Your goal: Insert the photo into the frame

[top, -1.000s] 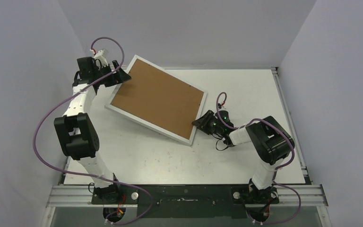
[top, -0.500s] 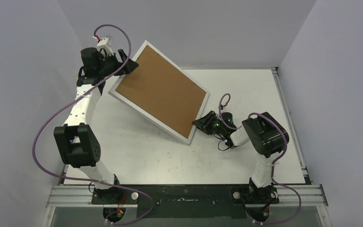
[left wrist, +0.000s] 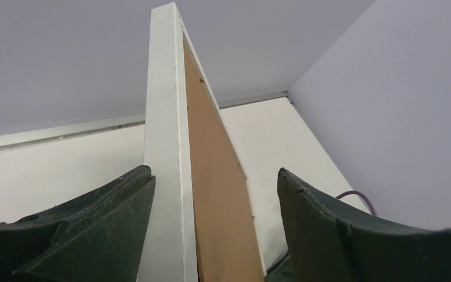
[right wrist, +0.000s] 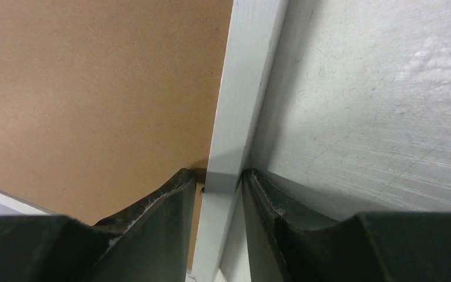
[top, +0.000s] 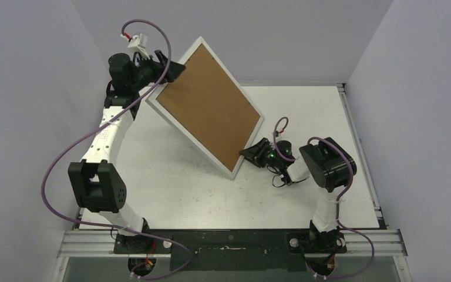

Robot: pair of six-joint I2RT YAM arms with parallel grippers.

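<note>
While the frame [top: 211,111] is tipped up steeply, brown back showing, the photo is nowhere in sight.

Right gripper [top: 249,154] pinches the frame's white rim at its low corner, right of the table's [top: 170,194] middle. Left gripper [top: 173,67], jaws wide, straddles the middle of the raised short side above the far-left edge, one finger [left wrist: 94,229] against the rim. It looks like a turn-over step. The next move calls for a steady pivot on the pinched corner, without slipping.
</note>
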